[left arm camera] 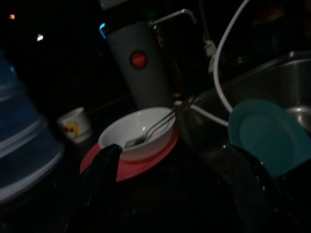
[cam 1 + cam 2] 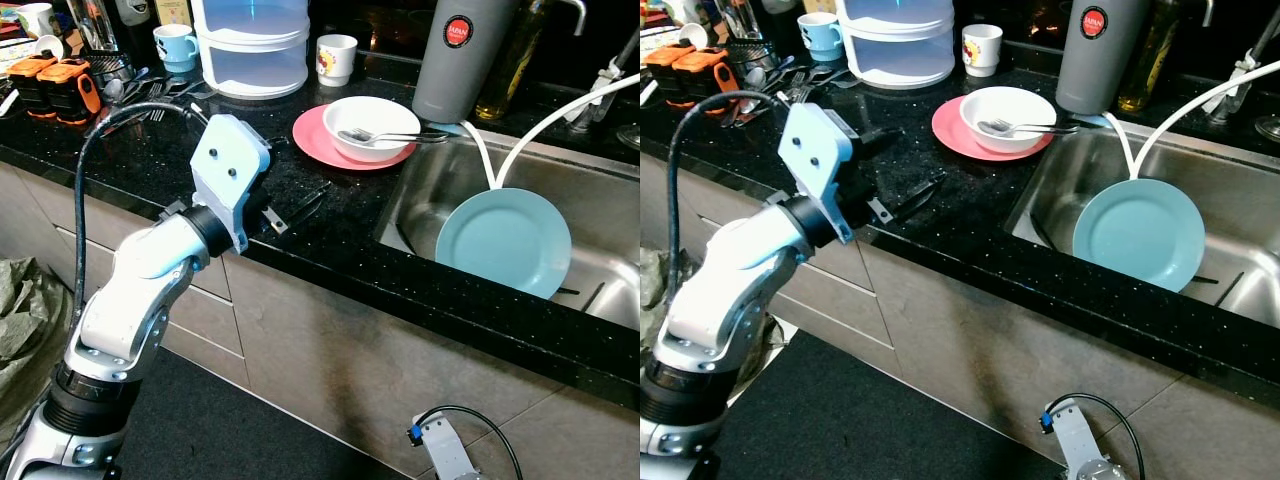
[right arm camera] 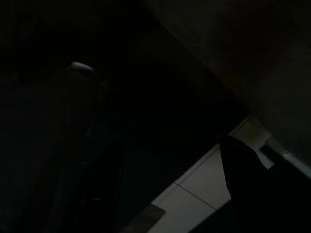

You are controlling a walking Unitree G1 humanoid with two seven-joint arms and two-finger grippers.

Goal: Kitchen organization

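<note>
Left gripper (image 1: 170, 189) hovers over the table's front edge, fingers spread wide and empty, aimed at the white bowl (image 2: 371, 126). Bowl sits ahead toward the sink (image 2: 420, 200), on one pink plate (image 2: 315, 140), one fork (image 2: 390, 136) across it pointing sinkward. One blue plate (image 2: 503, 241) leans inside. Right gripper (image 3: 243, 174) hangs idle; its opening cannot be told.

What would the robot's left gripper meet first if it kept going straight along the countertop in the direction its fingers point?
Probably the white bowl on the round pink plate: the left gripper, fingers open, points at it over the black speckled countertop. The plate's near rim may come first; depth is uncertain.
</note>
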